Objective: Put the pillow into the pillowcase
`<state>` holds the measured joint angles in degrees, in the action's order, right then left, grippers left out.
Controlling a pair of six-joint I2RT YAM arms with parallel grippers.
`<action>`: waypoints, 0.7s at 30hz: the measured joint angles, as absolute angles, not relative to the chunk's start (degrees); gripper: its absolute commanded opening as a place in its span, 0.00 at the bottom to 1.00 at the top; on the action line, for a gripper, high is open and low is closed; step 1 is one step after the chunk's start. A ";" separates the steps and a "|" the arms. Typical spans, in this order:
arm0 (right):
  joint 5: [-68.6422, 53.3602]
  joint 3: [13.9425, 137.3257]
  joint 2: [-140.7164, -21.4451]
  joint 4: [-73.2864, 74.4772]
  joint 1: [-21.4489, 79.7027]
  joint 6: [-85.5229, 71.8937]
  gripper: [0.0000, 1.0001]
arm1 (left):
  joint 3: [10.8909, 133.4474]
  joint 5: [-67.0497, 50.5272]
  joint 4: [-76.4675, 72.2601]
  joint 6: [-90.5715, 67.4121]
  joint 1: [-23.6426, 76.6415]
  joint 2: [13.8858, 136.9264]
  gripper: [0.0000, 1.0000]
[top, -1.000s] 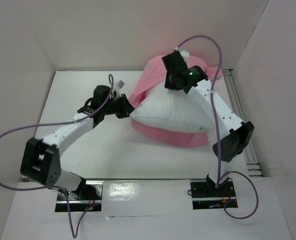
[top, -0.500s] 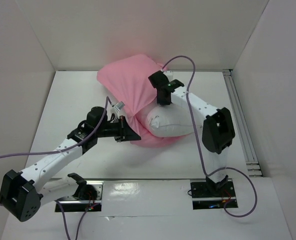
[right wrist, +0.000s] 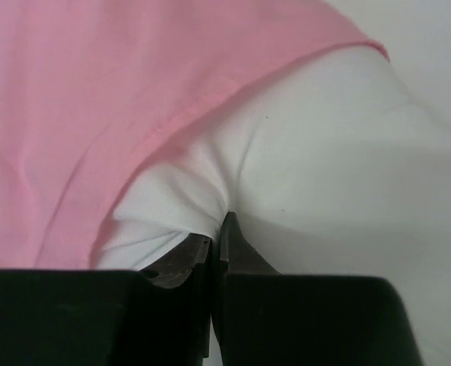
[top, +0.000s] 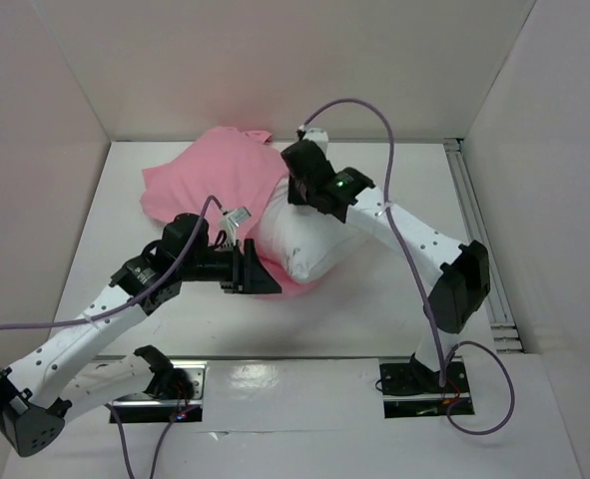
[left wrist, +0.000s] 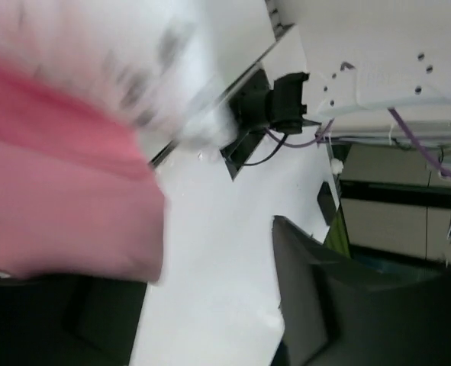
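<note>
The pink satin pillowcase (top: 207, 185) lies at the back left of the table and covers the far part of the white pillow (top: 309, 244). The pillow's near end sticks out of it. My right gripper (top: 299, 188) sits at the pillowcase's mouth. In the right wrist view it (right wrist: 219, 229) is shut on a pinch of the pillow (right wrist: 317, 152), with the pillowcase's hem (right wrist: 95, 99) just beyond. My left gripper (top: 260, 274) is raised at the pillow's near left corner. It (left wrist: 210, 259) stands open, with bare table between its fingers and the pillowcase (left wrist: 57, 191) blurred over the left one.
White walls close in the table on the left, back and right. A metal rail (top: 474, 210) runs along the right side. The two base plates (top: 424, 384) sit at the near edge. The left wrist view shows the right arm's black base mount (left wrist: 269, 107).
The pillowcase has swung left and down over the pillow. The right gripper has carried the pillow leftward. The left gripper, shut before, has opened and risen by the pillow's corner.
</note>
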<state>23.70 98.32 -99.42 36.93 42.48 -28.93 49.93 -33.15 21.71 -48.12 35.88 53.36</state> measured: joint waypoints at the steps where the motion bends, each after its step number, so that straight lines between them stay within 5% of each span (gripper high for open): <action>1: 22.98 96.14 -99.22 36.82 43.38 -29.34 0.33 | 52.34 -32.01 24.91 -47.05 36.29 53.58 0.90; 2: 22.13 94.26 -99.24 36.84 44.23 -29.58 0.47 | 54.85 -30.00 28.86 -45.56 36.42 53.82 0.93; 3: 21.19 92.03 -99.24 36.82 45.12 -30.20 0.73 | 57.80 -27.66 32.73 -44.60 36.51 54.28 0.93; 4: 20.56 90.39 -99.07 36.95 45.65 -30.61 0.79 | 61.06 -24.93 35.92 -43.20 36.47 54.83 0.91; 5: 19.84 88.77 -98.63 37.19 46.06 -30.61 0.81 | 64.36 -22.33 38.46 -41.91 36.40 55.35 0.76; 7: 19.42 87.31 -96.55 37.26 45.98 -31.05 0.82 | 70.02 -16.86 41.80 -40.03 36.03 56.58 0.68; 12: 19.22 82.00 -82.43 37.26 40.60 -33.54 0.86 | 80.01 -1.34 46.63 -36.21 35.70 64.71 0.79; 21: 8.64 61.25 -61.87 36.82 22.98 -38.48 0.94 | 91.79 25.26 50.57 -35.88 39.77 90.72 0.81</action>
<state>8.64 61.25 -61.87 36.82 22.98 -38.48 91.79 25.26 50.57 -35.88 39.77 90.72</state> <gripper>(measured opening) 0.934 0.808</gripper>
